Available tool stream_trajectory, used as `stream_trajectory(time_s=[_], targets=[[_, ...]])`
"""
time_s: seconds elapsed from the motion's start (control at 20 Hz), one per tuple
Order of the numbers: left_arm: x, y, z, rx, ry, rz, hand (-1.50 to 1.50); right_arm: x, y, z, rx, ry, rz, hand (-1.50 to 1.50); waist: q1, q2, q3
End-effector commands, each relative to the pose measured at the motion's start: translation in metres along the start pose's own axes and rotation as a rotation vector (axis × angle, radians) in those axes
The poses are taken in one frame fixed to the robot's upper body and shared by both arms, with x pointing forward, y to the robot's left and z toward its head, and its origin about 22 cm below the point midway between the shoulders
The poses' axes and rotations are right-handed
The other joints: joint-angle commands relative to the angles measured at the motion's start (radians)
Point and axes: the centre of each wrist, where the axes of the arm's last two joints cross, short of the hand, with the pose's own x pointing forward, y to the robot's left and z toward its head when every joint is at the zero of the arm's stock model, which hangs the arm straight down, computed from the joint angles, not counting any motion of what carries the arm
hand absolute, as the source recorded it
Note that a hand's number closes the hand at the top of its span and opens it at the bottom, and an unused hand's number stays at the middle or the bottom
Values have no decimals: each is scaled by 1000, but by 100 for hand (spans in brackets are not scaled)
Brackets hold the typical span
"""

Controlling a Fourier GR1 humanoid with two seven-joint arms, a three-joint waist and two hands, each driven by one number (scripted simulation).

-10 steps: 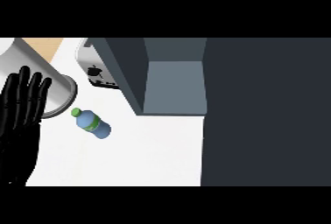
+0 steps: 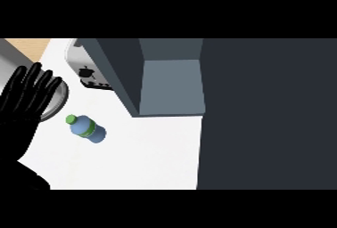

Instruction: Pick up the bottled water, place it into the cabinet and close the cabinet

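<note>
On the white desk (image 2: pixel 145 156), a little left of the middle, the bottled water (image 2: pixel 88 129) lies on its side with its green cap toward the upper left, and nothing is touching it. From this I judge that the task is only at its beginning: the bottle is not picked up, it is not in the cabinet, and the closing is not done. All three steps are left for me. The left robot hand (image 2: pixel 27 98) shows at the left edge of the head view, open, with straight fingers pointing up, and it rests there near the bottle but apart from it. The right robot hand I do not see in this view. The cabinet (image 2: pixel 171 84) stands above and to the right of the bottle, grey, and it seems open, with a large dark panel (image 2: pixel 270 116) on the right that I take for its door, though I cannot be sure. Behind the left hand there is a round metal vessel (image 2: pixel 58 100), partly hidden, and near the top a white appliance (image 2: pixel 89 67) with dark marks. Between the bottle and the cabinet the desk is free, so I think the path is not blocked; only the metal vessel is close to the bottle.
</note>
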Motion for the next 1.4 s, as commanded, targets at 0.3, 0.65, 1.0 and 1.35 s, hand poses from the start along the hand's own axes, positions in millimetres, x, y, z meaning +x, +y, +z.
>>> stream_trajectory(time_s=[0.3,0.65,1.0,1.35], targets=[[24,98,4,-62,125,140,-150,55,20,58,110,26,-94,-150,-1,-3,0],[8,119,7,-27,246,57,-150,62,19,73,101,26,-102,-150,2,-1,0],[-30,123,27,-8,315,66,-150,72,22,92,85,36,-93,-150,-4,-2,0],[-78,128,38,-40,428,123,-150,75,35,96,120,30,-98,-150,-11,0,-2]])
